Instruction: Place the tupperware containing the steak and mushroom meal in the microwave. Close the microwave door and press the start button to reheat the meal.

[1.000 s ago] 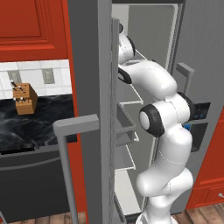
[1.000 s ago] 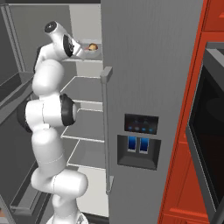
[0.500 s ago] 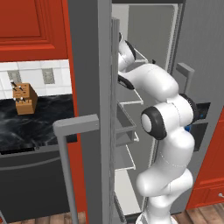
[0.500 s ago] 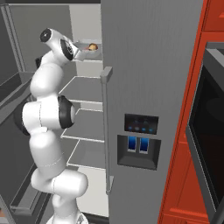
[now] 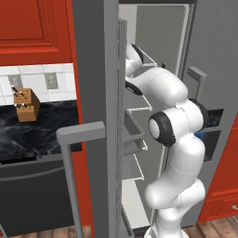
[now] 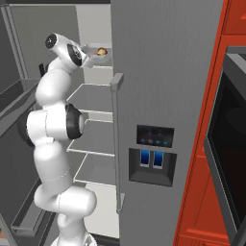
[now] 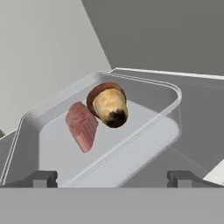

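Arm stretched up into the open fridge (image 6: 163, 72), gripper (image 7: 111, 178) spread wide before the tupperware (image 7: 144, 144) holding steak (image 7: 82, 126) and mushroom (image 7: 107, 105).

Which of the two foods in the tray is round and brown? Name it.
The mushroom: a brown, ball-like cap with a paler base. The steak beside it in the tupperware is a flat reddish-pink slab.

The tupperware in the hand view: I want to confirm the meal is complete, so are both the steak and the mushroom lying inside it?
Yes, the steak and the mushroom lie side by side inside the tupperware.
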Tool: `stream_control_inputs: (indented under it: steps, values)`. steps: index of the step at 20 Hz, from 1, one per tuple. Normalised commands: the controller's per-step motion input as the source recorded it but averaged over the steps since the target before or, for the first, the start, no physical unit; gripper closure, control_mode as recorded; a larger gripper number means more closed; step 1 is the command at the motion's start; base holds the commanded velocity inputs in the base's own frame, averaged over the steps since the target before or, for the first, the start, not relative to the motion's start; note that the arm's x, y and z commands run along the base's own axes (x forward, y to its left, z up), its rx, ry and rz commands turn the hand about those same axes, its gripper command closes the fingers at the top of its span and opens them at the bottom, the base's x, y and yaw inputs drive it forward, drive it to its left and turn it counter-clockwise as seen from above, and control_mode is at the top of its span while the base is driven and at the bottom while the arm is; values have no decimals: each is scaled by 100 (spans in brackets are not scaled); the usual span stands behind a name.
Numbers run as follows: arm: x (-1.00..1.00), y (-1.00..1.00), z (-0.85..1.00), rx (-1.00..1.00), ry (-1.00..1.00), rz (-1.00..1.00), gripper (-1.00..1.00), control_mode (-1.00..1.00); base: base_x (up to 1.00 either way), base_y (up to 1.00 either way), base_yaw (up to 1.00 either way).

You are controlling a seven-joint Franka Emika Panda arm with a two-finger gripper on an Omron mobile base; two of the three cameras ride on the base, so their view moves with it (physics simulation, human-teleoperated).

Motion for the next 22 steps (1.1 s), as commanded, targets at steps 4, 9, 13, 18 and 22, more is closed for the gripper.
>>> stream_control_inputs:
  steps: [4,9,13,18,22]
  values:
    - [31,0,5,5,12,-6,-100,-100,0,0,0]
    - [34,0,13,4,15,-5,-100,-100,0,0,0]
    - [32,0,17,3,9,-6,-100,-100,0,0,0]
    - [31,0,1,1,2,-4,-100,-100,0,0,0]
    - [28,0,-1,0,0,-3,-100,-100,0,0,0]
